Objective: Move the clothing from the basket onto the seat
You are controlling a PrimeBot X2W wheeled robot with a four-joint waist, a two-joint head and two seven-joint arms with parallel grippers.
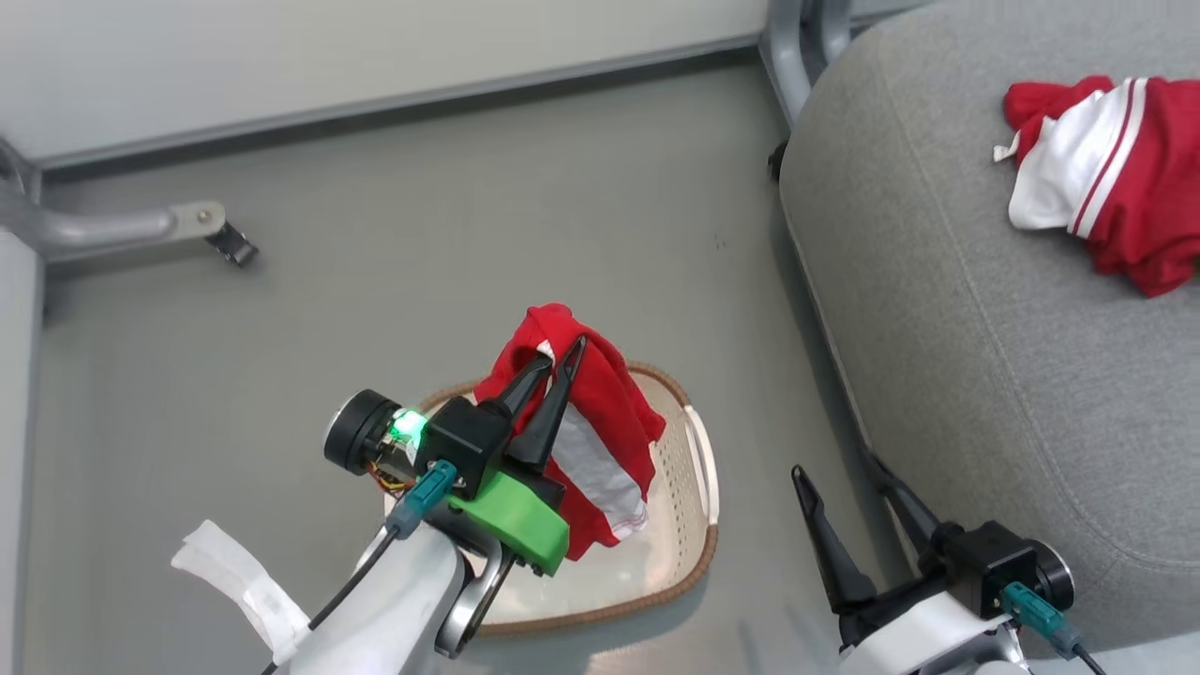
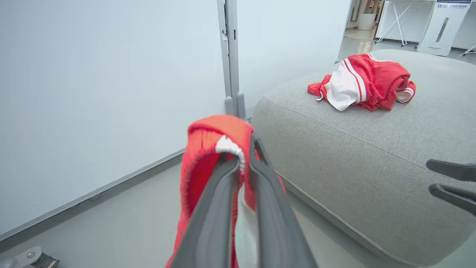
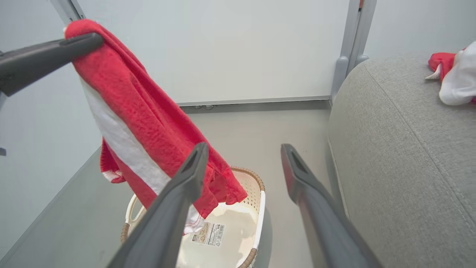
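Head view: overhead, steeply down on basket and seat. Left wrist view: low, level, facing the seat. Right wrist view: angled down over basket; seat common to all.

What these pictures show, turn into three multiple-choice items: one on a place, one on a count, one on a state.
1. Where does the loose garment lie?
A. On the floor
B. On the seat
C. On a shelf

2. How many red garments are in view?
A. One
B. Two
C. Four

3. The right gripper is:
A. open, holding nothing
B. shut on a garment
C. shut on a handle

Answers:
1 B: it lies crumpled on top of the seat.
2 B: the loose garment, plus a hanging garment pinched in the left gripper over the basket.
3 A: its fingers stand apart with nothing between them.
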